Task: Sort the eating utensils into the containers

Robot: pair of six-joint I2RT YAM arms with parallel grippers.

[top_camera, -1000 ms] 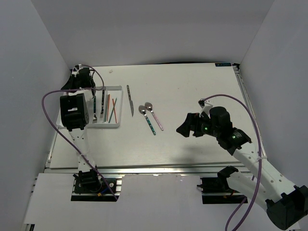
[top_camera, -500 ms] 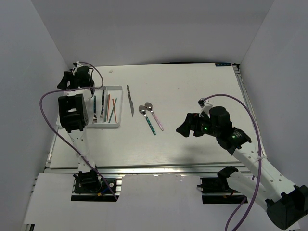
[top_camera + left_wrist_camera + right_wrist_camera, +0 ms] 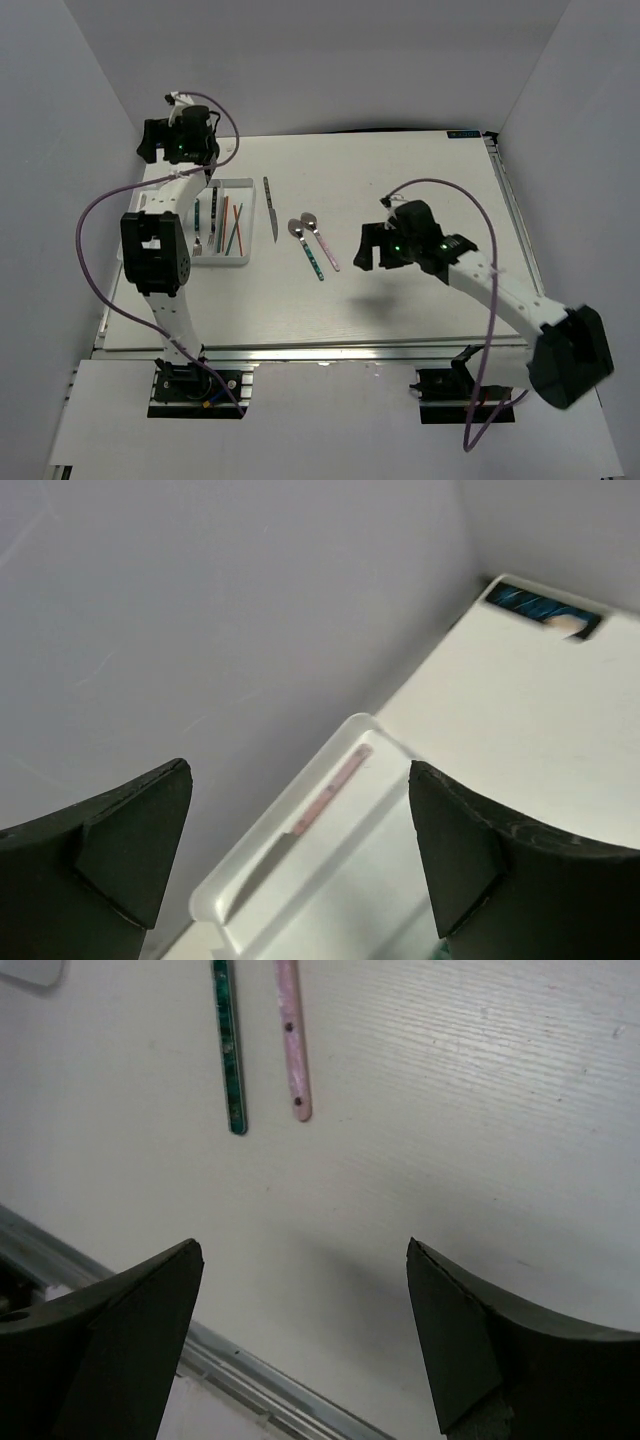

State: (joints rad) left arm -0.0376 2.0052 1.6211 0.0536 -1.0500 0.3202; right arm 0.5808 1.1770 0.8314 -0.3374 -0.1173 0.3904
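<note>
Now shows the left gripper point(image 3: 178, 142) point(image 3: 300, 780) gaping empty at upper left, above the far corner of the white tray point(image 3: 246, 215) point(image 3: 345, 730) with chopsticks point(image 3: 236, 228) inside. Shows the right gripper point(image 3: 368, 248) point(image 3: 305, 1250) spread wide, empty, right of centre beside the teal-handled spoon point(image 3: 309, 251) point(image 3: 228, 1050) and pink-handled spoon point(image 3: 322, 240) point(image 3: 292, 1040). Finds a knife point(image 3: 270, 208) loose right of the tray.

Robotics lab: white-walled booth point(image 3: 320, 70), bolted arms point(image 3: 480, 285).

overhead sees whole table point(image 3: 420, 190); wrist views close; left shares tray point(image 3: 272, 823)
</note>
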